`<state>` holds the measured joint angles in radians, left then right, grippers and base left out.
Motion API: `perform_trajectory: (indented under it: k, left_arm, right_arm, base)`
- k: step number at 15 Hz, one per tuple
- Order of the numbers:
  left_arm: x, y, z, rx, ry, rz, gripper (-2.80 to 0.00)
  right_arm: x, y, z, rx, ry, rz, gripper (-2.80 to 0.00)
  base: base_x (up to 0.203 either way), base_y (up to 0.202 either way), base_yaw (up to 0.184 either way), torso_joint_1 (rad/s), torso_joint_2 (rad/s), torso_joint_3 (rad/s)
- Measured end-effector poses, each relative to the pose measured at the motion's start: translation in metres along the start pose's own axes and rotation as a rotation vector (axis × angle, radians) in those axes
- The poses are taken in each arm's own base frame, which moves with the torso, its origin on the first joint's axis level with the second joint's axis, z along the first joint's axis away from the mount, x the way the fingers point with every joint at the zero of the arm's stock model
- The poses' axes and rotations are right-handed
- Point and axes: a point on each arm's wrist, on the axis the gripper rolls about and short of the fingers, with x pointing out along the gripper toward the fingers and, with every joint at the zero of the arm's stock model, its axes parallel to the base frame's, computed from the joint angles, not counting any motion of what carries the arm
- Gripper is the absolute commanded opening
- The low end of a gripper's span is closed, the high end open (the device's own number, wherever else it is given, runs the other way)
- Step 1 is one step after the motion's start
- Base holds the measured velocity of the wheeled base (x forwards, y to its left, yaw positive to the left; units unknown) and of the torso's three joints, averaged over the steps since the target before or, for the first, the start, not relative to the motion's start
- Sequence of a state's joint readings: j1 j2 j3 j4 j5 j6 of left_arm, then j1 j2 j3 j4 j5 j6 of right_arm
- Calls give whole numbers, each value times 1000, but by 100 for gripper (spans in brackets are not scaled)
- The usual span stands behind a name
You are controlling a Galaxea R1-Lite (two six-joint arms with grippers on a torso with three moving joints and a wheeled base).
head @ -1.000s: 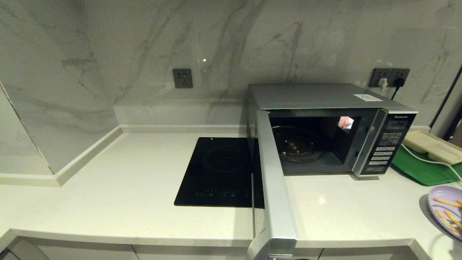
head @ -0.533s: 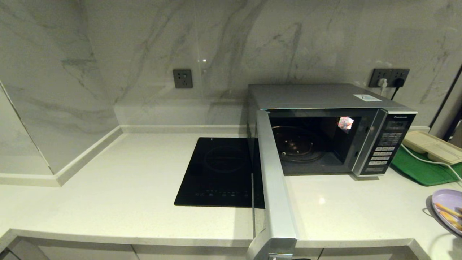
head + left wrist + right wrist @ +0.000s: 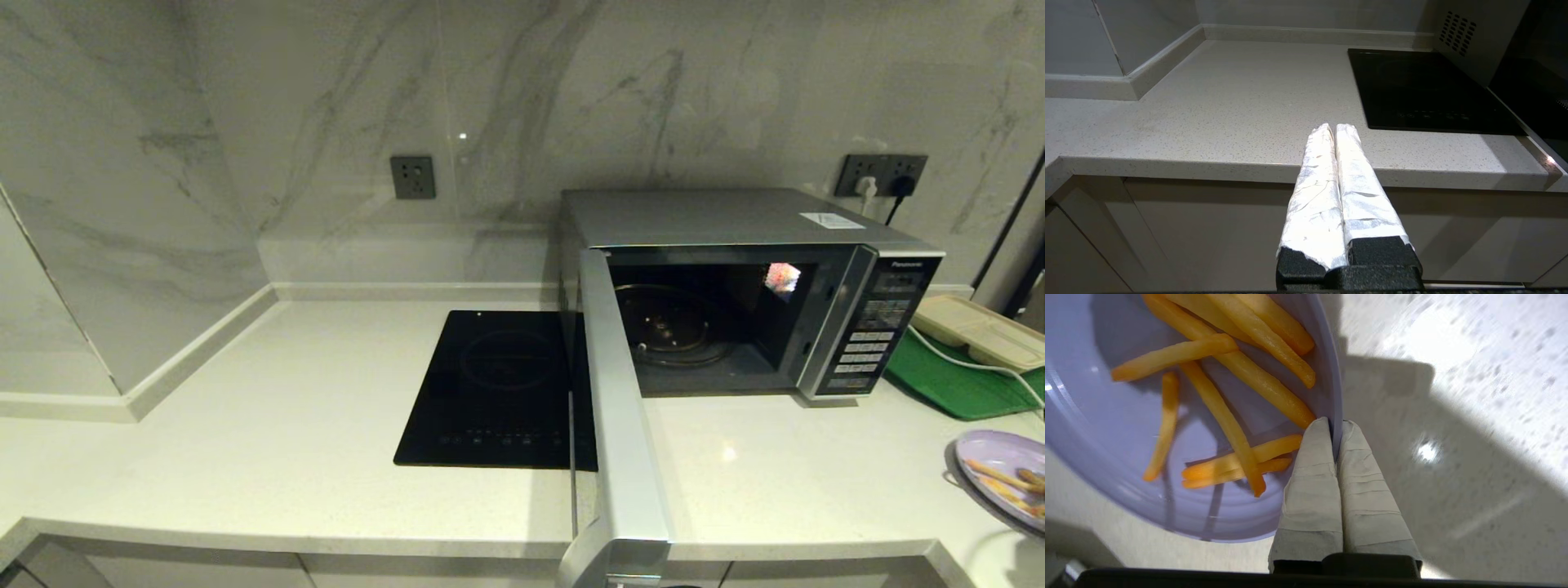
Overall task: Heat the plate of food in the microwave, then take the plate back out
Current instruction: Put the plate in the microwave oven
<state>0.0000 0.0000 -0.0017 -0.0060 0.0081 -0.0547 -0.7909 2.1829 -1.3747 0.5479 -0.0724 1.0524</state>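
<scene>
countertop of pale speckled stone runs along a marble-patterned wall, and on it stands the microwave, silver-grey, with its door swung wide toward the counter's front edge and the glass turntable bare inside the dark cavity. just left of the microwave lies a flat black induction cooktop, partly hidden behind the open door. to the right of the button panel a green tray rests on the counter with a beige compartment tray on top of it, and a white cable crosses both. the plate of food sits at the far right edge of the head view, near the counter's front, tilted, a dark shadow under its left rim. in the right wrist view the right gripper is clamped on the lilac rim of that plate, one wrapped finger inside beside the orange-yellow sticks and the other outside, pinched tight against the thin edge. the left gripper is held higher than the counter top, its foil-wrapped fingers pressed together and grasping nothing.
</scene>
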Motion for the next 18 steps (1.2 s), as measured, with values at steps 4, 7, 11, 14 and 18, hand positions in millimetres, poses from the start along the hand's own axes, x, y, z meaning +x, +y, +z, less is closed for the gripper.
perform_trajectory:
  k: [4, 7, 11, 14, 18]
  left_arm:
    - [0, 0, 0, 0, 0, 0, -280]
    - [0, 0, 0, 0, 0, 0, -280]
    - [0, 0, 0, 0, 0, 0, -280]
    - [0, 0, 0, 0, 1, 0, -280]
    - [0, 0, 0, 0, 1, 0, -280]
  right_arm:
    - [-19, 2, -20, -54, -1, 34, -280]
    - [-30, -2, -32, -80, 9, 51, -280]
    - [-39, -6, -37, -90, 40, 84, -280]
    - [-44, -7, -38, -92, 54, 103, -280]
    - [-54, -11, -43, -167, 123, 178, -280]
  base:
    - [0, 0, 0, 0, 0, 0]
    - [0, 0, 0, 0, 0, 0]
    - [0, 0, 0, 0, 0, 0]
    - [0, 0, 0, 0, 0, 0]
    - [0, 0, 0, 0, 0, 0]
